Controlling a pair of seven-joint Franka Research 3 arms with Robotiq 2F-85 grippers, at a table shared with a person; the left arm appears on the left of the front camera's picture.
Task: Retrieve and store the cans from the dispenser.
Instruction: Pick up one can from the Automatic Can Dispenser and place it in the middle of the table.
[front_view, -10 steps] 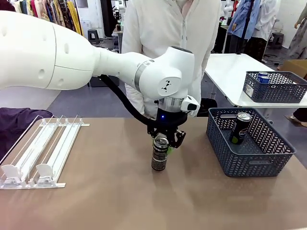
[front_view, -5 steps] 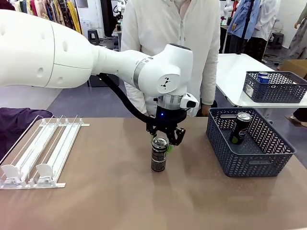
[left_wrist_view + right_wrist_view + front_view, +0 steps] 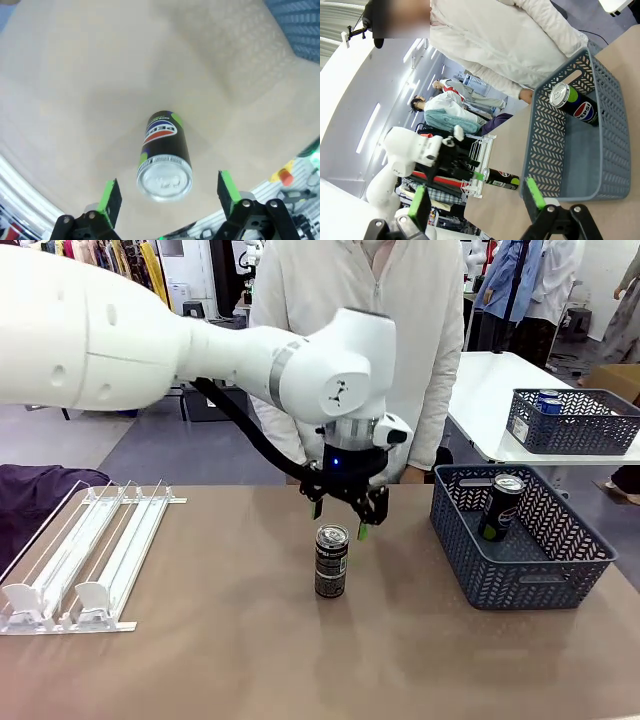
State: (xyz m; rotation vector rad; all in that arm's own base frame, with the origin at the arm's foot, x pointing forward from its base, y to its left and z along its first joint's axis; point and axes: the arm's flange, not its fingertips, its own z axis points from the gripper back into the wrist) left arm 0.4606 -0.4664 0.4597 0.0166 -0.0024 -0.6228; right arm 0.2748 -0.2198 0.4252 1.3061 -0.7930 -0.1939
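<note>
Moved: my left gripper [image 3: 340, 519] is lifting off the can [image 3: 331, 561], fingers now spread wide, holding nothing.
Can: standing upright mid-table, beside the basket [image 3: 520, 570].
Handling: rigid, smooth, tippy; I'm judging mid-body sides safest.

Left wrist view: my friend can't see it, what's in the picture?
A dark Pepsi can stands upright on a tan table, seen from above. The open left tool hangs over it, a green-padded finger on each side, not touching. A grey basket's corner peeks in top right.
</note>
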